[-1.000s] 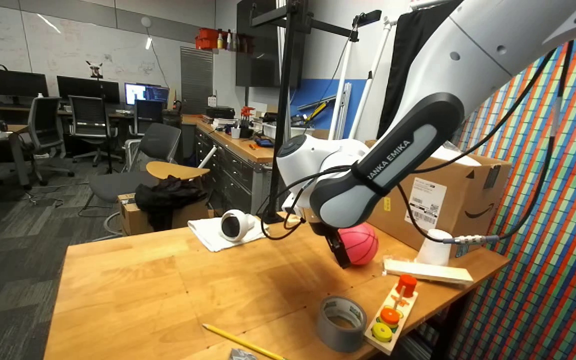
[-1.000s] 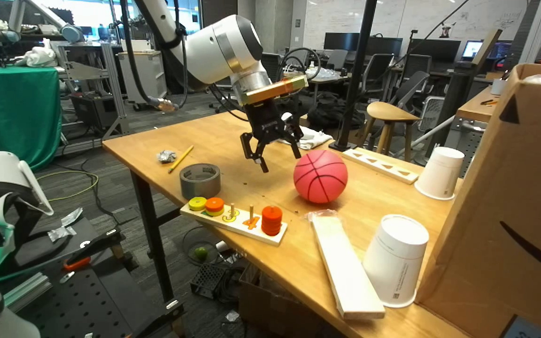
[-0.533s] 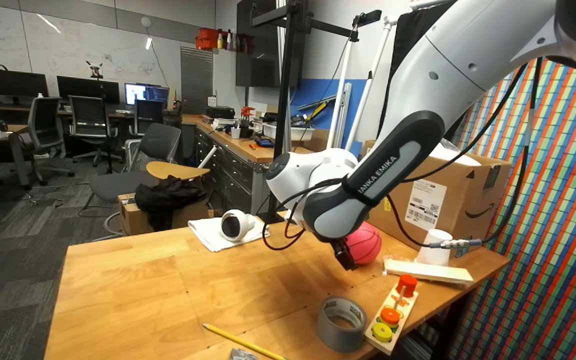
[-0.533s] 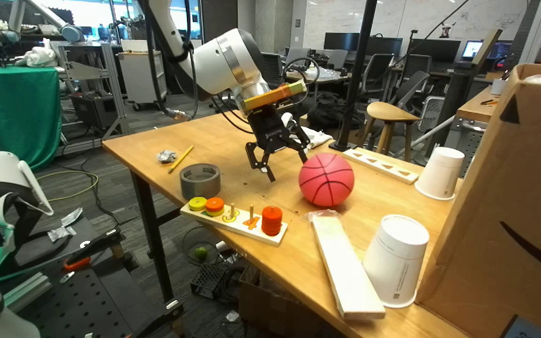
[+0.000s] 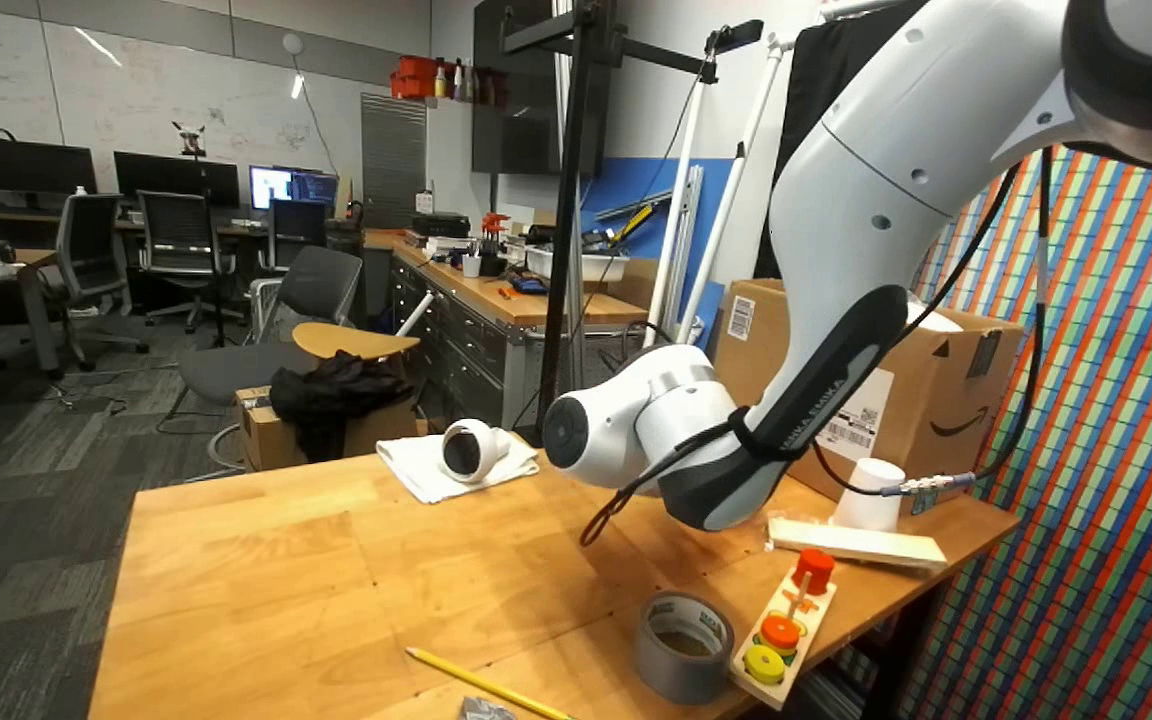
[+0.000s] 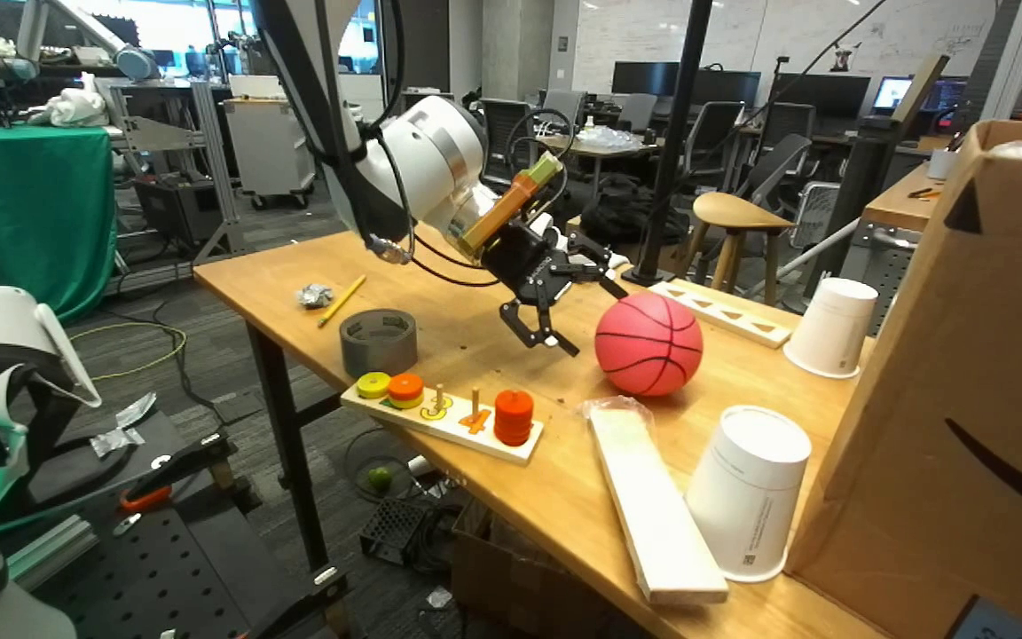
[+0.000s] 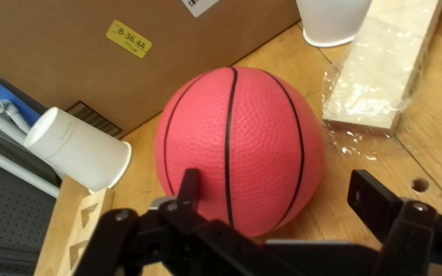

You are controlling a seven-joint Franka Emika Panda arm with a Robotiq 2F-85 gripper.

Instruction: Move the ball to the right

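- Ball [image 6: 649, 344] is on the table [image 5: 266, 580], just ahead of the gripper [image 6: 600, 323]. Jaws spread wide, holding nothing; gripper overlaps the ball in the wrist view, we can't tell if they touch.
- Nearest clutter we see: wrapped plank [image 6: 653, 501] just beside the ball, upturned cup [image 6: 749, 493] next to the plank.
- Cardboard box [image 7: 90, 76] stands behind the ball in the wrist view; other cup [image 7: 83, 149] and notched wooden strip [image 7: 81, 234] are left of the ball there.
- Tape roll [image 6: 378, 351] and peg toy [image 6: 449, 422] sit near the table edge, apart from the ball.
- In an exterior view the arm [image 5: 836, 260] blocks our sight of ball and gripper.
- Box and strip run out of frame in the wrist view. Foil lump [image 5: 484, 709] is clipped at the bottom of an exterior view.
- Plank's wrap is clear and glary; we can't make out its edge.
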